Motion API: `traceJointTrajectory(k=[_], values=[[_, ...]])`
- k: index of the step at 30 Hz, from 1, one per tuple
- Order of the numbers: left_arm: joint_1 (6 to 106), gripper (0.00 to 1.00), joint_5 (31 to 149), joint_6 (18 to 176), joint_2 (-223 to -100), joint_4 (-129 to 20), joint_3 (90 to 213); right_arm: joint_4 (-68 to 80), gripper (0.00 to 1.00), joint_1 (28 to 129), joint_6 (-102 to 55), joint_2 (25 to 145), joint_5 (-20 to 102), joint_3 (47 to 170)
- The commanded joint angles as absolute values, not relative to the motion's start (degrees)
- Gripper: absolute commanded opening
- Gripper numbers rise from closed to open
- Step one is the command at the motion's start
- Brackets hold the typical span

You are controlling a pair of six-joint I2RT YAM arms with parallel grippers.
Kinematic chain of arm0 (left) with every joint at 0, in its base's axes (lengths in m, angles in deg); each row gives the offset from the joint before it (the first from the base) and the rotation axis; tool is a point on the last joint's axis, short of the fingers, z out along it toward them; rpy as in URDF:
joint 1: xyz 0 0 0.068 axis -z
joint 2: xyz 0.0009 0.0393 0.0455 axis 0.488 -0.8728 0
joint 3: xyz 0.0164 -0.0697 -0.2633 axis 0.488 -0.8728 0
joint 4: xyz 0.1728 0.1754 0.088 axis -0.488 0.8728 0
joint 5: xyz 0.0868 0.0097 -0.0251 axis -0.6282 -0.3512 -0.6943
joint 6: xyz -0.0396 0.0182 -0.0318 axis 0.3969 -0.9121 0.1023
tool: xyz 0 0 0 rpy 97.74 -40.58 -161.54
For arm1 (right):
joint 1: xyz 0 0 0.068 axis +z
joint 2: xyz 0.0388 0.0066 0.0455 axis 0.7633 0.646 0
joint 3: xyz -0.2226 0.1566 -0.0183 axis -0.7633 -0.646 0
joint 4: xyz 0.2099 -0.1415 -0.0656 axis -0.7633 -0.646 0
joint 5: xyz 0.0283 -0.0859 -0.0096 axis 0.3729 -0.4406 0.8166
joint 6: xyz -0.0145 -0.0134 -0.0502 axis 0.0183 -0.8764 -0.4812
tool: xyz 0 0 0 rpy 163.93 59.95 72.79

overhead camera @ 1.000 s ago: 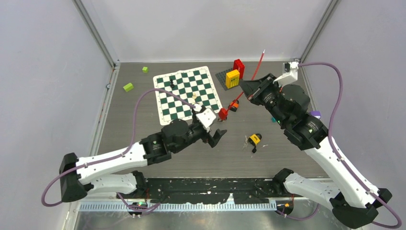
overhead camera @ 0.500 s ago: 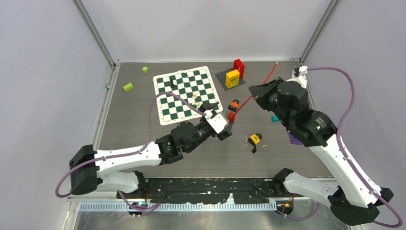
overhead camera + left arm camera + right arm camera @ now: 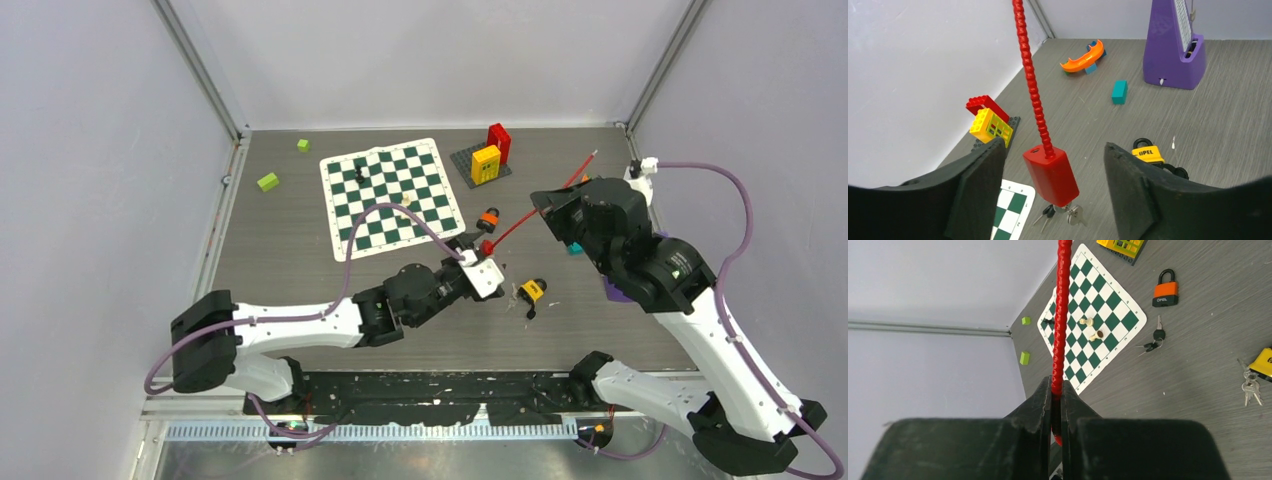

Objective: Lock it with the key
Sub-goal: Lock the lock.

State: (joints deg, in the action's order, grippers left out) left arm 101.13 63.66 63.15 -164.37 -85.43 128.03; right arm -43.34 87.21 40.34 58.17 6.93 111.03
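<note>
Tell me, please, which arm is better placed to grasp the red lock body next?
Left. The left end effector is open around the red lock body, a finger on each side, not touching. The right end effector is shut on the red cable.

Grey wood-grain table (image 3: 272, 240), pale lilac walls (image 3: 430, 60)

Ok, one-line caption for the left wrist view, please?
Open left gripper flanks the red cable lock dangling over keys, yellow padlock off to the right.
</note>
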Motion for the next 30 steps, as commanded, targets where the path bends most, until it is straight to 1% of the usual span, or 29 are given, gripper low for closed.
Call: traceJointTrajectory(k=[1,3,8,11,14,16,17,20,27,29,30], values=[[102.57,0.64,59.92,59.89,-165.83,-90.87,131.24,-43.22,0.05,87.55,45.96,55.50,2.79,112.24],[103.35,0.55,58.12,58.38,-166.89,-91.87,131.59,-43.05,0.05,87.55,46.22,55.05,2.83,111.78],[105.38,0.47,51.73,55.02,-169.49,-93.86,132.85,-42.43,0.05,87.51,46.08,54.76,3.29,111.19],[105.68,0.42,49.99,55.63,-169.75,-94.26,132.96,-41.97,0.05,87.51,45.98,54.53,3.53,110.87],[105.73,0.39,49.52,56.61,-168.91,-94.84,132.60,-41.93,0.05,87.55,46.00,54.45,3.59,110.63],[105.79,0.33,49.74,57.33,-168.39,-94.89,132.48,-41.91,0.05,87.55,46.11,54.38,3.70,110.37],[105.74,0.28,49.89,57.62,-168.20,-94.89,132.45,-41.92,0.05,87.55,46.16,54.35,3.78,110.26],[105.74,0.00,49.95,58.50,-167.71,-94.78,132.43,-41.92,0.05,87.55,46.29,54.32,3.81,110.13],[105.49,0.00,52.56,62.32,-165.81,-89.83,132.92,-41.50,0.05,87.56,45.91,53.85,3.89,109.71],[104.93,0.00,53.81,64.61,-164.68,-87.80,132.94,-40.95,0.12,87.55,45.37,53.47,3.79,109.23],[104.53,0.00,54.58,65.68,-164.02,-86.68,132.94,-40.19,0.21,87.55,45.09,53.05,3.74,108.56]])
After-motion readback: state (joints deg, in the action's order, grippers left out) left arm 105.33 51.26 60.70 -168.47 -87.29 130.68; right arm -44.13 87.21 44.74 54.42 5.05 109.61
